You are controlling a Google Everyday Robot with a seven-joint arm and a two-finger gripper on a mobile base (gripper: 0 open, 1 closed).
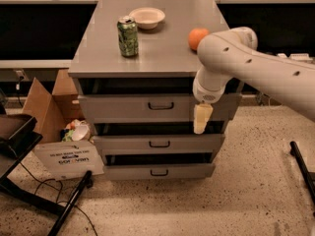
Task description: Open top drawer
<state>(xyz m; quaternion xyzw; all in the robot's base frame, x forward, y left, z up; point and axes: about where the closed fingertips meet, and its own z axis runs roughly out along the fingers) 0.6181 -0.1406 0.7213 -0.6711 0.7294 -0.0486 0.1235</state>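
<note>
Speckled floor (246,195) spreads around a grey cabinet (162,58) set against dark counters. Hanging from the white arm (256,68), the cream gripper (203,119) points downward in front of the right end of the top drawer (123,108), its tip reaching the dark gap below that front; whether it is wide or narrow cannot be told. The drawer's dark loop handle (161,105) lies to the left, apart from the gripper. The top drawer sits directly under the cabinet top, above the middle drawer (123,144) and the bottom drawer (128,171). On top stand a green can (128,36), a pale bowl (146,17) and an orange (196,36). A cardboard box (42,107) with a white front panel lies at the left.
</note>
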